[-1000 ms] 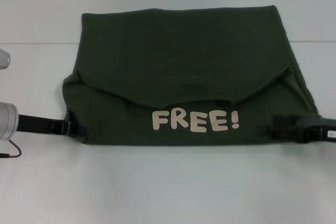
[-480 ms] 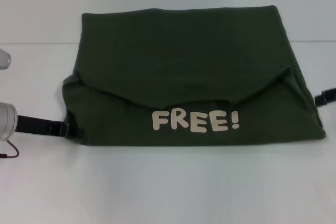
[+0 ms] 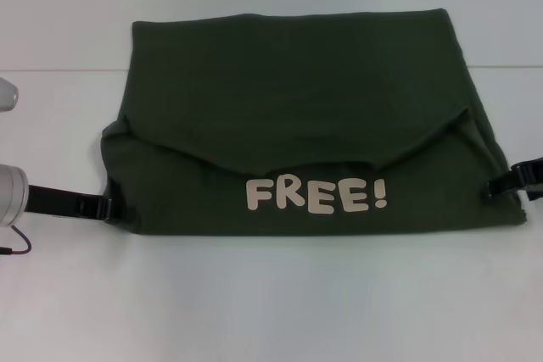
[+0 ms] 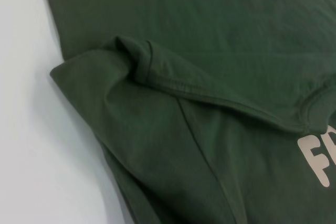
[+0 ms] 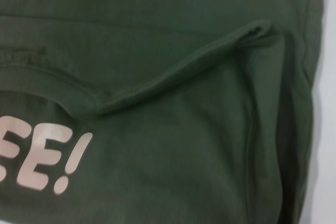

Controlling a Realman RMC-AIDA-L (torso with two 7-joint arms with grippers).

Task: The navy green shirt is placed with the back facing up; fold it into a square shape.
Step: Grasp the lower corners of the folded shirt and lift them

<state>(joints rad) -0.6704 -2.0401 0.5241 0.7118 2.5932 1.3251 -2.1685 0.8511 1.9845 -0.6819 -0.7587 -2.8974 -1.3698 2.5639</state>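
Nearest the robot runs a bare stretch of the pale, matte white table (image 3: 271,303), and the same plain surface continues on both sides and beyond; a faint seam crosses it farther back, level with the upper part of the cloth. The navy green shirt (image 3: 297,116) lies in the middle of the table, folded into a broad block: its near flap is turned up so the cream lettering "FREE!" (image 3: 316,196) shows, and the sleeve edges meet above it in a shallow V. At the shirt's near left corner the left gripper (image 3: 114,208) touches the fabric edge, its tips buried against the cloth, so I cannot tell whether it is parted or pinching. At the near right edge the right gripper (image 3: 495,187) sits against the hem, mostly cut off by the picture border, its finger state likewise unreadable. Both wrist views are filled with folds and seams of green fabric, showing no fingers.
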